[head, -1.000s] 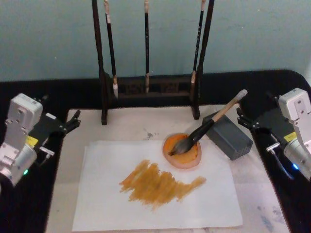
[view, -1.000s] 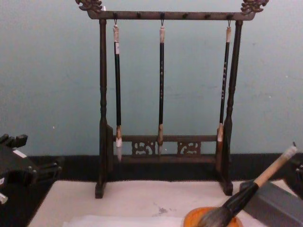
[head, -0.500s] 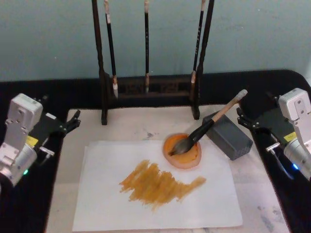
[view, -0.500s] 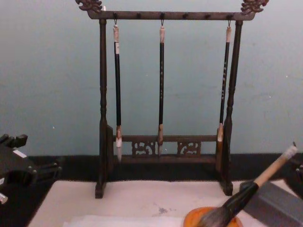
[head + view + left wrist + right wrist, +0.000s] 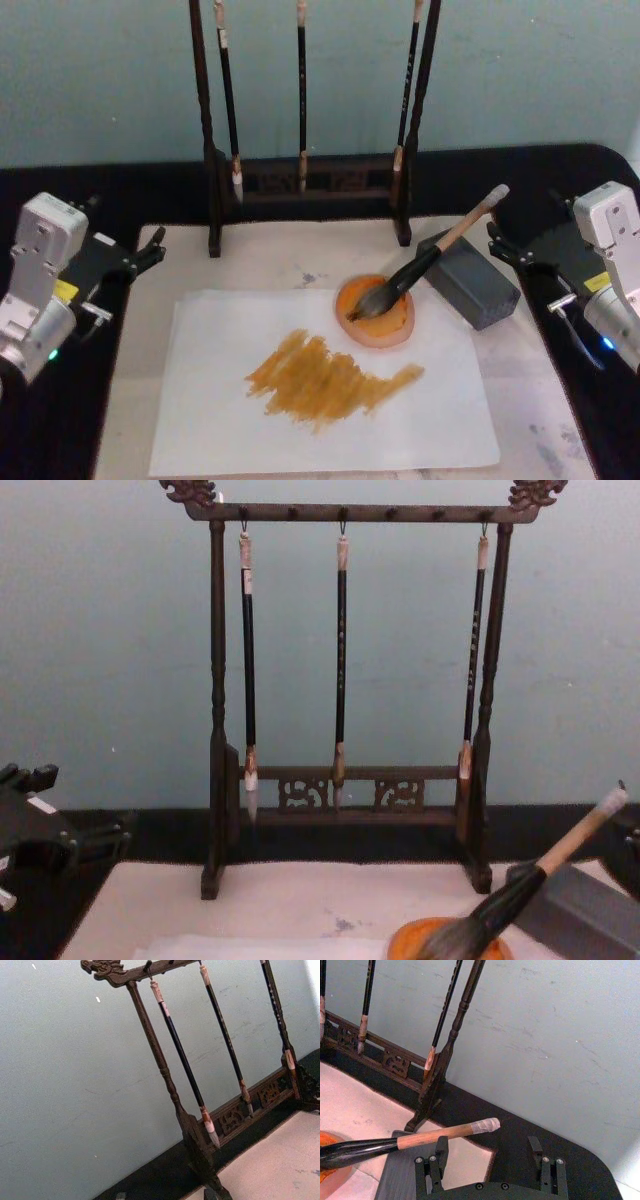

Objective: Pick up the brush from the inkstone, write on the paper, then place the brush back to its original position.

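Right gripper (image 5: pixel 488 1146): jaws wide, empty, at right edge near brush end
Left gripper (image 5: pixel 148 250): jaws apart, empty, at left edge
Brush (image 5: pixel 420 268): bristles in orange dish (image 5: pixel 388 328), handle propped on grey block (image 5: pixel 472 282)
Paper (image 5: pixel 220 420): flat, near centre, orange strokes

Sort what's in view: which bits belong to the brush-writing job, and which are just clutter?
Job:
- brush, bristles in the orange dish, handle propped on the grey block
- paper, with orange strokes on it
- left gripper and right gripper, parked at the sides, both open

Lying about:
- wooden rack
- three thin brushes hanging on it
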`<state>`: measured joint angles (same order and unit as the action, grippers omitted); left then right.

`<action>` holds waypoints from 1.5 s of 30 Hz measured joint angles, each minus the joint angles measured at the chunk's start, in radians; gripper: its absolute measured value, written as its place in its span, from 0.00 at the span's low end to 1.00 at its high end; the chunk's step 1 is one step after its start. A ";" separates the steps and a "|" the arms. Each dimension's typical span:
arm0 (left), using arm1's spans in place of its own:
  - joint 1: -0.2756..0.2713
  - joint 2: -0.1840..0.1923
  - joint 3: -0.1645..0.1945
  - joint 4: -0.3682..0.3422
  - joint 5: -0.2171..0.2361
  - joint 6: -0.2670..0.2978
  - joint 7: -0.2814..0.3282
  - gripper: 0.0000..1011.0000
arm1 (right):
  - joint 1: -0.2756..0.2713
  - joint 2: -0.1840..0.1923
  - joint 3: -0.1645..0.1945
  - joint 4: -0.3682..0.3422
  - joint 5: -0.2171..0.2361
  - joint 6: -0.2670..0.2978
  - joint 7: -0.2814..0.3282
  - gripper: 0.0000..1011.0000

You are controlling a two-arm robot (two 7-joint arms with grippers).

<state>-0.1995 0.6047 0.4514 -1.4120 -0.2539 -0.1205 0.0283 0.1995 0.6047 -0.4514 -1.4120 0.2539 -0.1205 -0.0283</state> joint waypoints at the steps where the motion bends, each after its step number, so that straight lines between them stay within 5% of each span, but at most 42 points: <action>1: 0.000 0.000 0.000 0.000 0.000 0.000 0.000 1.00 | 0.000 0.000 0.000 0.000 0.000 0.000 0.000 0.99; 24: 0.000 0.000 0.000 0.000 0.000 0.000 0.000 1.00 | 0.000 0.000 0.000 0.000 0.000 0.000 0.000 0.99; 29: 0.000 0.000 0.000 0.000 0.000 0.000 0.000 1.00 | -0.036 0.014 0.031 -0.039 0.022 0.006 0.004 0.99; 36: 0.000 0.000 0.000 0.000 0.000 0.000 0.000 1.00 | -0.130 0.022 0.140 -0.127 0.219 0.073 0.071 0.99; 40: 0.000 0.000 0.000 0.000 0.000 0.000 0.000 1.00 | -0.171 0.003 0.200 -0.151 0.365 0.133 0.133 0.99; 42: 0.000 0.000 0.000 0.000 0.000 0.000 0.000 1.00 | -0.195 -0.025 0.246 -0.158 0.481 0.192 0.178 0.99; 45: 0.000 0.000 0.000 0.000 0.000 0.000 0.000 1.00 | -0.202 -0.047 0.274 -0.156 0.558 0.233 0.206 0.99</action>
<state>-0.1996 0.6047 0.4514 -1.4120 -0.2539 -0.1205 0.0283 -0.0023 0.5577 -0.1773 -1.5677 0.8115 0.1124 0.1778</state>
